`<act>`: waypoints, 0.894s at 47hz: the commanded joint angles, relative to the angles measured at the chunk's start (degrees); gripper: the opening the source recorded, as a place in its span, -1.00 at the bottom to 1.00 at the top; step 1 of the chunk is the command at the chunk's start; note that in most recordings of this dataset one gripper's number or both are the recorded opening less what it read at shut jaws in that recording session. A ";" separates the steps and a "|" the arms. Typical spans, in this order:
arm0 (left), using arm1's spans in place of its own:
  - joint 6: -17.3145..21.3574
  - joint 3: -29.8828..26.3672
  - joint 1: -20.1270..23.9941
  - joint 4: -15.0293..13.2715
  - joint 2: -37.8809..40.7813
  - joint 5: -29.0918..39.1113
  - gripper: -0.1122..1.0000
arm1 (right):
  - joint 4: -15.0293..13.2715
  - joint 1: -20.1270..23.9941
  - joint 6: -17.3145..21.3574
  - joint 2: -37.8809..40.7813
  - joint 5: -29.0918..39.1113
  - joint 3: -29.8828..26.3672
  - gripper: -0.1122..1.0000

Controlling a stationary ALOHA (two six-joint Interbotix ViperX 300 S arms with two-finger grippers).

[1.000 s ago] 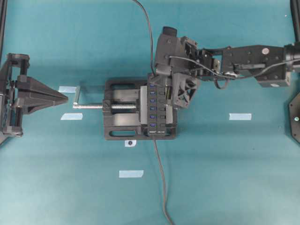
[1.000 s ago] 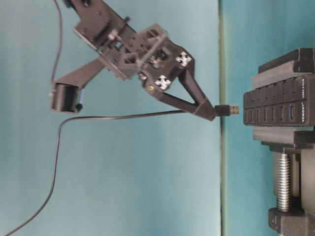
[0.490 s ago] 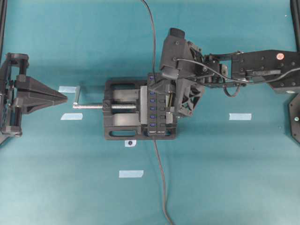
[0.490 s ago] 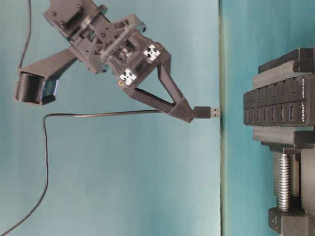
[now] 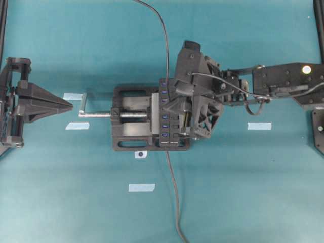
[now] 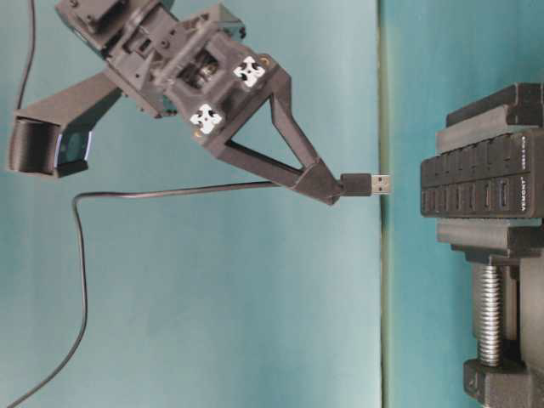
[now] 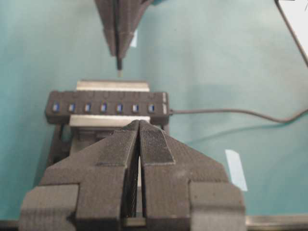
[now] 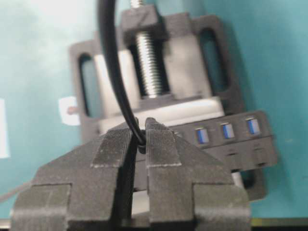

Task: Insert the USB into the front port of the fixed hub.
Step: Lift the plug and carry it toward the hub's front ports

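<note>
Above teal table, right tool pinches USB.

A black vise with a silver screw handle sits mid-desk, clamping the fixed hub, whose row of blue ports runs top to bottom. The right claw hangs over the hub's middle, hiding a port. A thin black cable runs up from it. The left claw, closed, rests at the left edge, well apart. Pale tape strips dot the desk.
</note>
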 commanded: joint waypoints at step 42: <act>-0.18 -0.88 -0.09 0.09 0.18 -0.44 -0.80 | -0.26 5.10 5.10 0.44 -0.79 -1.85 -0.77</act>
